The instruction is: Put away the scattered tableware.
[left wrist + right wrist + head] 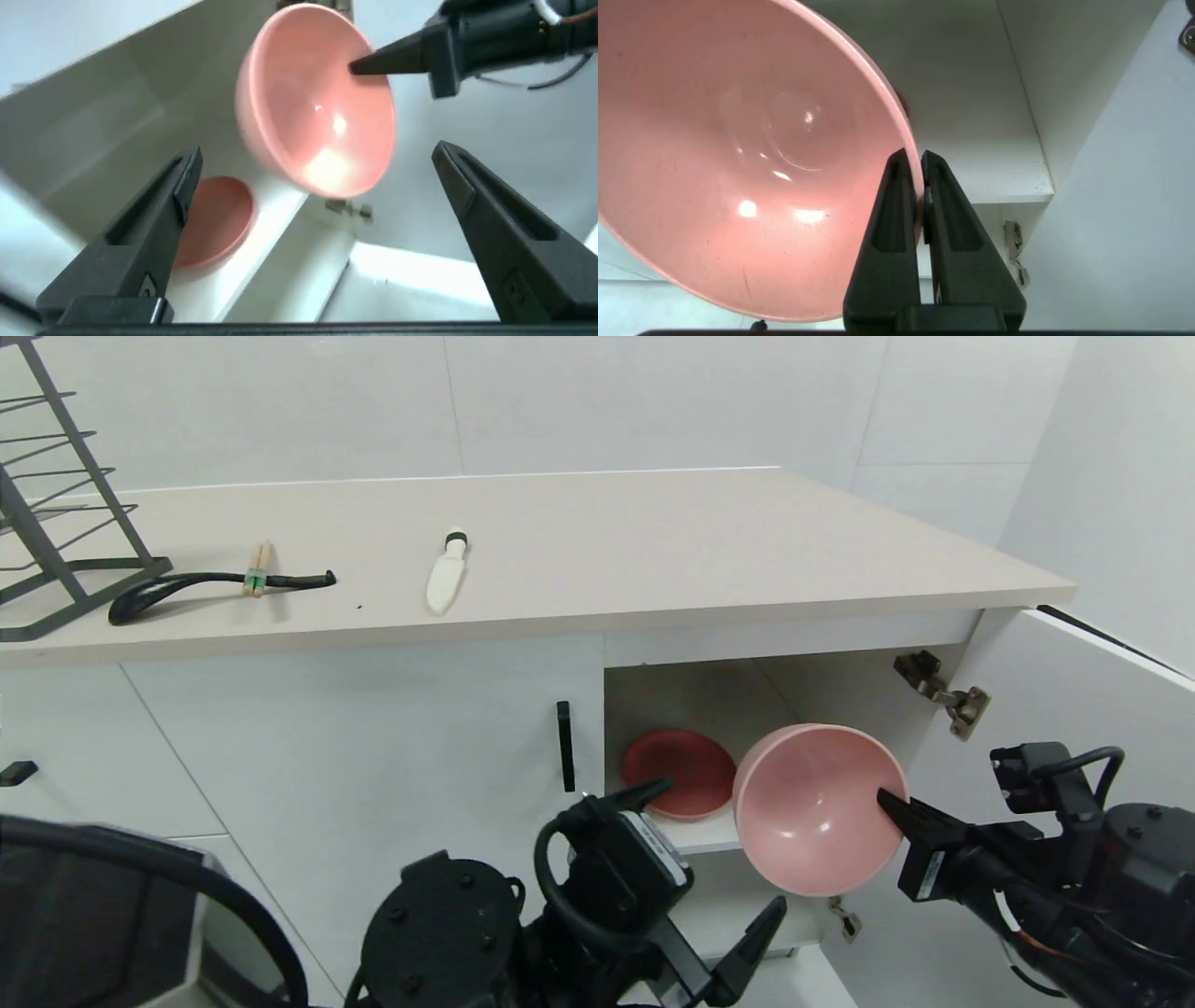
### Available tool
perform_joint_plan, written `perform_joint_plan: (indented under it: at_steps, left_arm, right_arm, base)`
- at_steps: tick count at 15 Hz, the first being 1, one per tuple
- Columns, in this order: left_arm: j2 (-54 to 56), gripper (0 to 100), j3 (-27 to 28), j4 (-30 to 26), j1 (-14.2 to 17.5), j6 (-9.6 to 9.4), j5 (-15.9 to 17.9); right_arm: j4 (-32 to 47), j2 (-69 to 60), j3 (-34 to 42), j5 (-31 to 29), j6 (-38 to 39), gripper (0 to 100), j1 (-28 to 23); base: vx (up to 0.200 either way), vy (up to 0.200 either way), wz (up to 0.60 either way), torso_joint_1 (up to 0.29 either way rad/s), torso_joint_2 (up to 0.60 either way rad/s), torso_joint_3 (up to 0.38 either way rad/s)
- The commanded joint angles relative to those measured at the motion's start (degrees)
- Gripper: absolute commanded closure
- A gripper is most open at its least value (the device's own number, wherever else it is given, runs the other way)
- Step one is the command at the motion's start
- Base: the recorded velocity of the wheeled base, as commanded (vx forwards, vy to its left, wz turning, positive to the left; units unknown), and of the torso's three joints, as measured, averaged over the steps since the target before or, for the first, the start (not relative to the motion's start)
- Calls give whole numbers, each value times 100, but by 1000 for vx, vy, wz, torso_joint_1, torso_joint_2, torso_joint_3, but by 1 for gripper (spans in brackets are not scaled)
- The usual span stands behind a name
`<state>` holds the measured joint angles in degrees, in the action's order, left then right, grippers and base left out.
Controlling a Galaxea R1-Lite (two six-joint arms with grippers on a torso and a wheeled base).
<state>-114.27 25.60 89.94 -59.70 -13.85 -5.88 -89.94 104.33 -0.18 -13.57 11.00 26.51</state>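
Note:
My right gripper (885, 799) is shut on the rim of a pink bowl (817, 807), holding it tilted on its side in front of the open cabinet (775, 691). The bowl (738, 159) shows its hollow, pinched between the fingers (898, 201) of the right gripper (915, 177). A red plate (680, 772) lies on the cabinet shelf behind the bowl. My left gripper (719, 863) stands open below the shelf with nothing in it; its fingers (140, 243) frame the bowl (318, 98) and the plate (220, 219). On the counter lie a black ladle (201, 586), chopsticks (257, 569) and a white knife (447, 574).
The cabinet door (1074, 709) stands swung open at the right, hinge (943, 695) showing. A closed door with a black handle (564, 747) is left of the opening. A dark wire rack (56, 495) stands at the counter's far left.

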Motion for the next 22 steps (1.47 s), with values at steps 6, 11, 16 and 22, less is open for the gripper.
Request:
perform_joint_plan:
  at_steps: [6, 11, 16, 22]
  left_arm:
    - [1100, 0, -1277, 6, 1232, 23, 2301]
    - [1988, 0, -2217, 6, 1312, 49, 2337]
    - [2630, 0, -2560, 6, 1443, 58, 2310]
    - [2761, 0, -2560, 6, 1769, 14, 2161]
  right_arm:
    - [-6, 176, 1, -5, 25, 100, 152]
    - [-6, 264, -114, 3, 192, 100, 337]
    - [-6, 369, -70, 3, 219, 100, 372]
    - [-6, 378, -96, 12, 228, 100, 363]
  base:
    - [0, 0, 0, 0, 0, 0]
    - [0, 0, 0, 0, 0, 0]
    - [0, 0, 0, 0, 0, 0]
    - [0, 0, 0, 0, 0, 0]
